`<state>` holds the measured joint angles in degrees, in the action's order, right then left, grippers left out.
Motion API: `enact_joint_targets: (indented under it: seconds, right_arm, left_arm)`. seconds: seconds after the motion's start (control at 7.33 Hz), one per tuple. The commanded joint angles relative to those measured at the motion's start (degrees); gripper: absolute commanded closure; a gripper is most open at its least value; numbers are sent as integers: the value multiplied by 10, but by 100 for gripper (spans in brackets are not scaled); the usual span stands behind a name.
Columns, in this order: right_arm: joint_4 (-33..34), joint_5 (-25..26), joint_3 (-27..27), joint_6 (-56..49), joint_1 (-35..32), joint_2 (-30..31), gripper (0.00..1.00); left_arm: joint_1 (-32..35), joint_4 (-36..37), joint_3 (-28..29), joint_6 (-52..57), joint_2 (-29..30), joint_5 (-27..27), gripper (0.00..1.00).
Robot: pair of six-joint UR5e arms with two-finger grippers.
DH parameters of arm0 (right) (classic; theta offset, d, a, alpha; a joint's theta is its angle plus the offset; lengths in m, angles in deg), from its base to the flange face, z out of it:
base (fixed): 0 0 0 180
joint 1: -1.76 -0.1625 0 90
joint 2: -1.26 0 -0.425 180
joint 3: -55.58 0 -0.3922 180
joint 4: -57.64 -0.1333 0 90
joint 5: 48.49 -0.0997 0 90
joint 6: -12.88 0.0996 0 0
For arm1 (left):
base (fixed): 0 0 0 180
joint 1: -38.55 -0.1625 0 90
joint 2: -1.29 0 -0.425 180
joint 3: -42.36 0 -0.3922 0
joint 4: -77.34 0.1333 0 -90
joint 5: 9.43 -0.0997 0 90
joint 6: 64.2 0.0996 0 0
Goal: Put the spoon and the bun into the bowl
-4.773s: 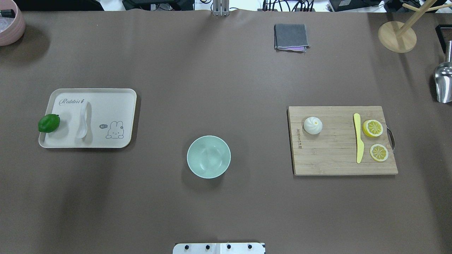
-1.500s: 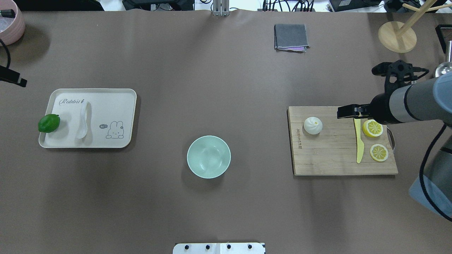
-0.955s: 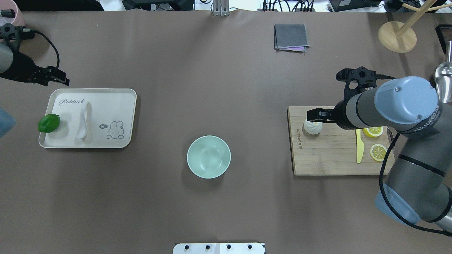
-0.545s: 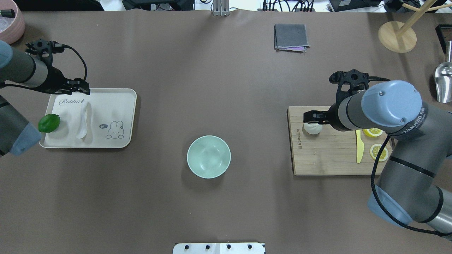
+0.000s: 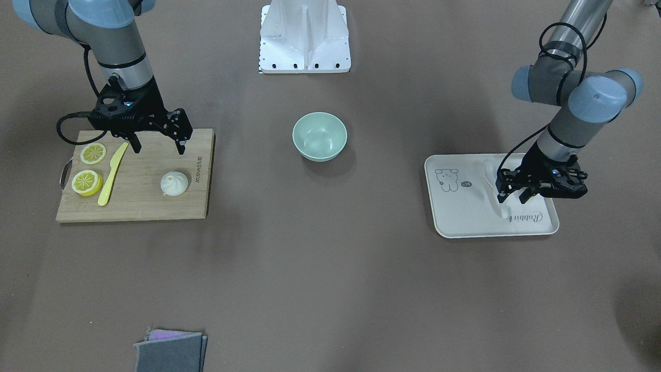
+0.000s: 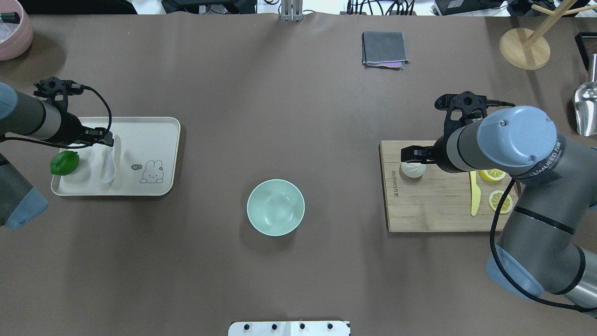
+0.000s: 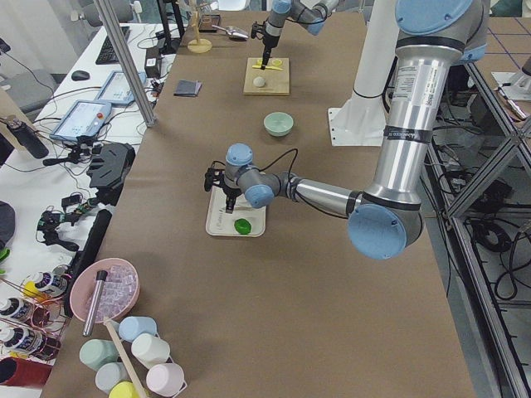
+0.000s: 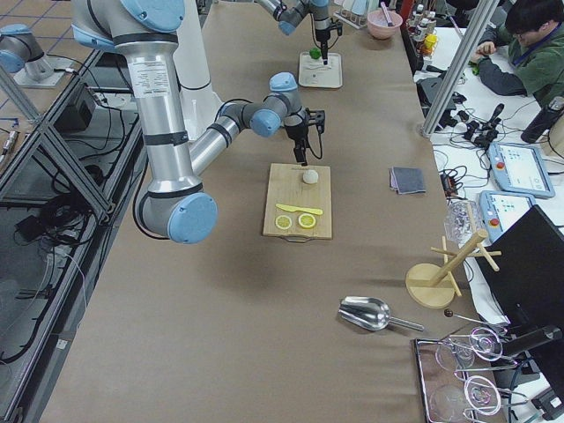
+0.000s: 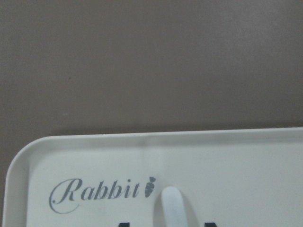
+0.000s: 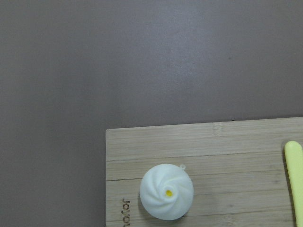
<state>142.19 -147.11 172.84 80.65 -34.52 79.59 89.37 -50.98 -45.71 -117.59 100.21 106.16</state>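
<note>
The white spoon (image 6: 108, 163) lies on the cream tray (image 6: 154, 140) at the left. My left gripper (image 6: 100, 139) hangs open over the spoon's handle end; in the left wrist view its fingers (image 5: 500, 196) stand either side of the handle (image 5: 503, 209). The left wrist view shows the handle tip (image 9: 171, 205). The white bun (image 6: 413, 170) sits on the wooden board (image 6: 438, 205) at the right. My right gripper (image 5: 158, 147) is open and empty above the board, over and just behind the bun (image 5: 174, 183). The mint-green bowl (image 6: 275, 207) stands empty in the middle.
A green lime (image 6: 65, 162) rests on the tray's left edge. A yellow knife (image 6: 474, 196) and two lemon slices (image 5: 86, 182) lie on the board. A grey cloth (image 6: 384, 48), a wooden stand (image 6: 524, 48), a metal scoop (image 6: 586, 109) and a pink bowl (image 6: 14, 28) sit along the far side.
Both arms came in over the table. My left gripper has moved from the tray's far edge to over the spoon handle. My right gripper reached the bun and has held still since.
</note>
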Motion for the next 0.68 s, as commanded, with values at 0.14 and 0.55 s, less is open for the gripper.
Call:
enact_joint_targets:
  seconds: [0.14, 0.55]
  right_arm:
    - [0, 1, 1, 0, 0, 1, 3]
    - [0, 1, 2, 0, 0, 2, 3]
  left_arm:
    - [-13, -16, -4, -22, -3, -7, 48]
    - [-19, -16, 0, -21, -2, -11, 60]
